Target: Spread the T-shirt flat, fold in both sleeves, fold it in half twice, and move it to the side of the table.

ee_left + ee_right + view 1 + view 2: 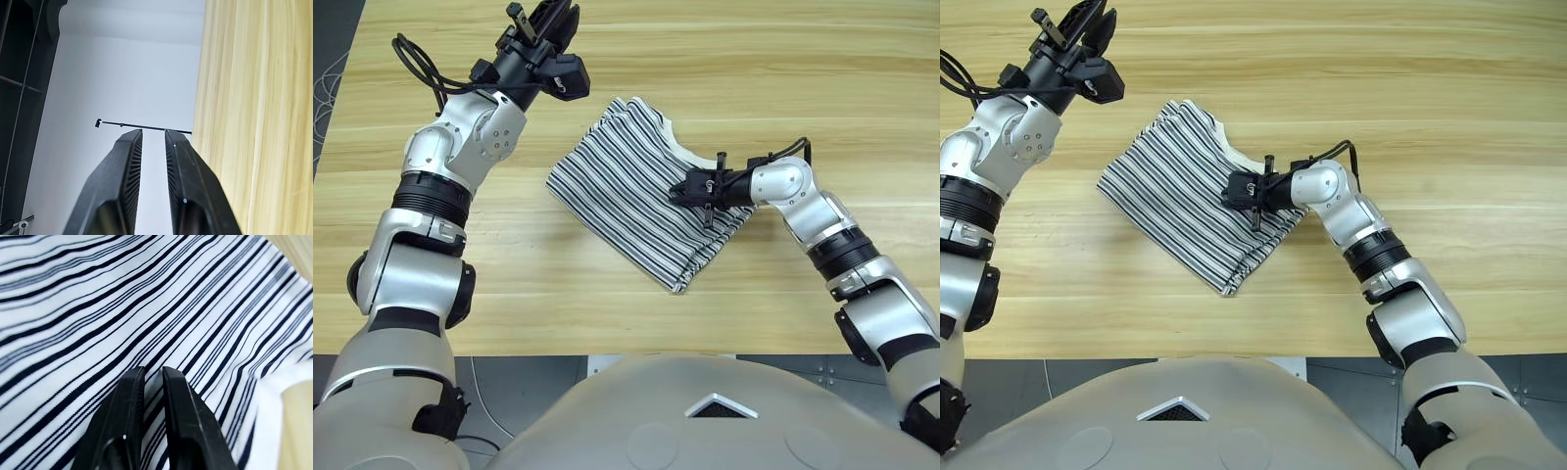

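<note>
T-shirt [636, 196]: striped, already down to a compact folded rectangle, several layers stacked at the near edge. It lies skewed around the middle of the desk [803, 78], with the pale collar [690, 152] showing at its far right edge. Not at the desk's side yet.

Step in hand, by my reading: folding is done and the move to the side is what's left.

Right end effector [690, 188]: low on the shirt's right portion, touching or just above the top layer. Fingers [128, 416] drawn close, a slim gap, no cloth visibly between them. Looks more like a press than a pinch.

Right arm: forearm comes in from the right, close over the desk, wrist bent toward the shirt.

Next move likely calls for steady downward pressure and a slow drag, or a proper pinch through all layers, so the stack shifts as one. Risk: the top layer creeps and the folds open.

Left end effector [548, 24]: raised well clear of the shirt over the far left of the desk, pointing away. Fingers [122, 186] nearly together, holding nothing.

Left arm: elbow bent, forearm angled up and outward.
</note>
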`<state>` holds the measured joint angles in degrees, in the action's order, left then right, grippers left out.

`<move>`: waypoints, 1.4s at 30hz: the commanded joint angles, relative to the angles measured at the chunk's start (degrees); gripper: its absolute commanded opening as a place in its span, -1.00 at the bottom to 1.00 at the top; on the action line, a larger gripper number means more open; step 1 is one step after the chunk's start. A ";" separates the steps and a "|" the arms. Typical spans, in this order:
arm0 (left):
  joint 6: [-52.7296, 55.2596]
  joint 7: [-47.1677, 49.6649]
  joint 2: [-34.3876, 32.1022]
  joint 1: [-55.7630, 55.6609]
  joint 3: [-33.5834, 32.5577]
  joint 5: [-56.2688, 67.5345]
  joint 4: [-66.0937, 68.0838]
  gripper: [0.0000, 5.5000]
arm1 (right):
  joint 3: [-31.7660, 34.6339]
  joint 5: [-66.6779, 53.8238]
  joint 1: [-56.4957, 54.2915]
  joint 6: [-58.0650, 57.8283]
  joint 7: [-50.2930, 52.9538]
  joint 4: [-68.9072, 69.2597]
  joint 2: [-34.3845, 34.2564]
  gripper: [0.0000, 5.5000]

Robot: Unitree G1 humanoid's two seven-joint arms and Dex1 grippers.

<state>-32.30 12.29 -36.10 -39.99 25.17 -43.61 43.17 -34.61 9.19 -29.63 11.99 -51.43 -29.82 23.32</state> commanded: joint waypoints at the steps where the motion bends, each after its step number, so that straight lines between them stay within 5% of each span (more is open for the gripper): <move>1: 0.29 -1.51 -0.45 -0.22 -0.56 0.31 -0.44 -0.69 | -1.81 6.45 4.57 1.77 -2.70 -0.89 8.13 -0.76; 7: 1.32 -2.89 -0.71 1.64 -2.29 2.22 -2.64 -0.69 | 4.90 1.11 20.73 -6.67 -4.77 21.62 20.09 -0.76; 11: 1.42 -4.14 -0.92 3.02 -2.84 3.26 -4.65 -0.69 | 9.64 -4.51 30.40 -26.10 -2.64 42.51 20.53 -0.76; 15: 1.82 -5.26 -1.00 3.90 -4.10 4.39 -5.80 -0.69 | 8.47 -8.54 28.87 -36.71 -3.26 51.88 15.74 -0.76; 21: 1.44 -6.16 -0.58 4.02 -4.14 4.62 -5.48 -0.69 | 5.97 -8.20 19.70 -42.77 4.53 38.08 0.34 -0.76; 28: -0.01 -6.36 -1.11 5.73 -4.96 5.72 -4.47 -0.69 | 6.29 -5.76 9.59 -34.26 8.85 10.42 -8.02 -0.76; 34: -0.25 -6.73 -0.74 5.28 -5.20 5.94 -4.50 -0.69 | 2.75 2.19 0.75 -23.46 11.64 -12.64 -5.49 -0.76; 42: -0.34 -6.83 -0.71 5.39 -4.93 5.70 -4.13 -0.69 | 4.57 2.85 -1.73 -18.10 16.91 -24.46 -5.78 -0.76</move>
<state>-32.19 6.82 -36.53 -34.55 20.51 -38.36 38.82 -28.30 7.16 -37.60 -2.31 -34.69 -46.75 14.25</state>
